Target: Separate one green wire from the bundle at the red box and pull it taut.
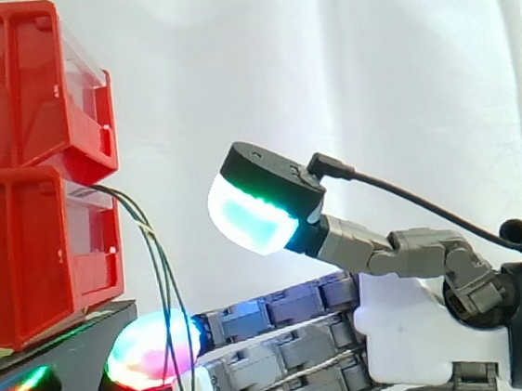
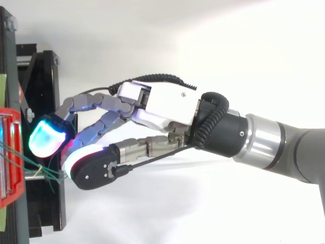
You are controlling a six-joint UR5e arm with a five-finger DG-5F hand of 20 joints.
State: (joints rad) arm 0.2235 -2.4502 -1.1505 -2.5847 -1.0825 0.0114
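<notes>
Logged two red bins stacked at left, upper bin (image 1: 7,91) on lower bin (image 1: 25,262), both on a black stand (image 1: 67,345) before a white curtain (image 1: 341,66). Traced thin green wires (image 1: 160,271) out of the front of the lower bin, just under its top lip, arcing over and hanging slack past the stand's edge. Made out at least two strands lying close together; could not fix the exact number. Found hand (image 1: 406,330) reaching in from the right, low, about level with the stand's top. Noted fingers (image 1: 282,305) stretched nearly straight toward the wires. Saw fingertips (image 1: 151,352) glowing magenta and green just at the stand's edge, with the wires crossing in front of them in the side view; could not tell whether touching. Noted thumb (image 1: 256,217), pad cyan-white, raised well above the fingers with a wide gap between, clear of the wires. Judged hand released: nothing pinched, no strand wrapped. From above, saw fingers fanned toward the stand, one cyan pad (image 2: 48,136) over its edge. Followed the wires there from the red bin across the stand, passing out of sight just beside the thumb's tip. Recorded wires as slack and bunched.
</notes>
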